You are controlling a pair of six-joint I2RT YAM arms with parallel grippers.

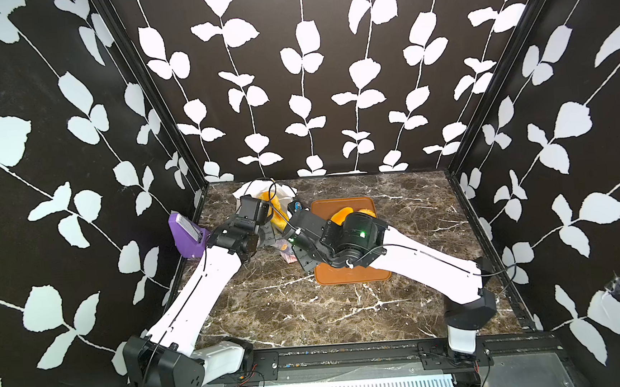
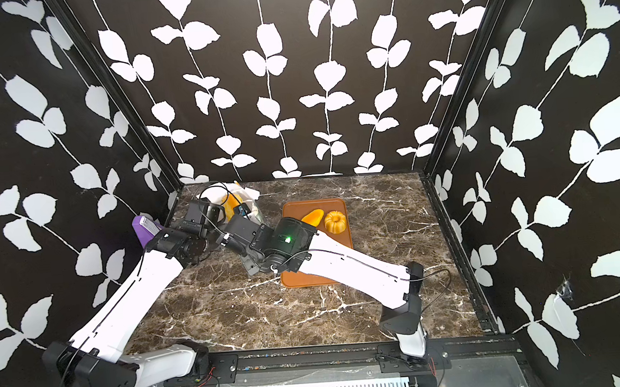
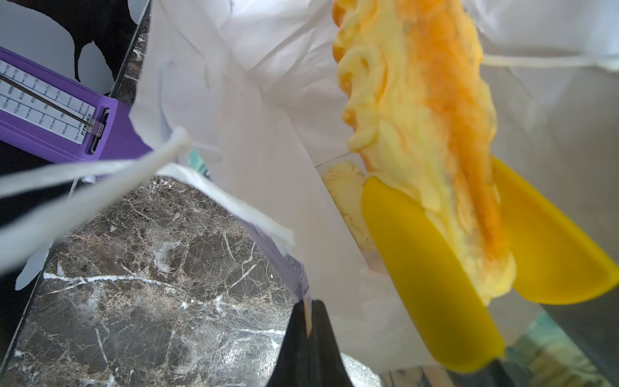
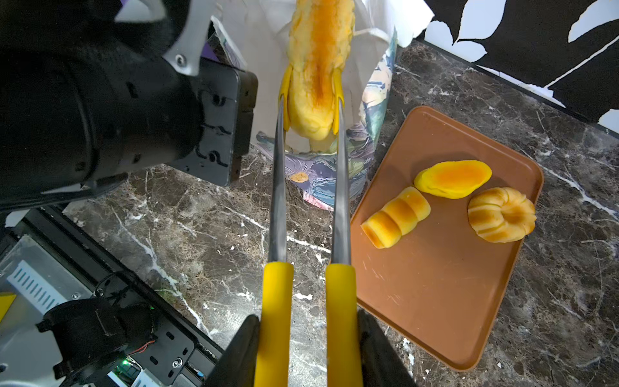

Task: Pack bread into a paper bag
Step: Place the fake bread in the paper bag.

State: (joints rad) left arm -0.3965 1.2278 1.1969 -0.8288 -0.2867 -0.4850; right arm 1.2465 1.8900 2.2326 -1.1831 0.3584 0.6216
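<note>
The paper bag (image 4: 335, 174) stands at the back left of the table, its white inside (image 3: 268, 110) showing. My left gripper (image 3: 308, 311) is shut on the bag's rim and holds the mouth wide. My right gripper (image 4: 308, 330) is shut on the yellow handles of the tongs (image 4: 278, 207). The tongs' yellow tips (image 3: 428, 284) clamp a long ridged loaf (image 4: 318, 67), whose far end reaches into the bag's mouth. Another pale piece of bread (image 3: 345, 191) lies deeper in the bag. A segmented loaf (image 4: 397, 221), an oval bun (image 4: 454, 177) and a bundt (image 4: 500, 214) lie on the brown tray (image 4: 435, 301).
A purple box (image 1: 188, 233) with a white scale leans at the table's left edge, close to the bag. The tray (image 2: 307, 278) lies right of the bag, under my right arm. Patterned walls close off the back and both sides.
</note>
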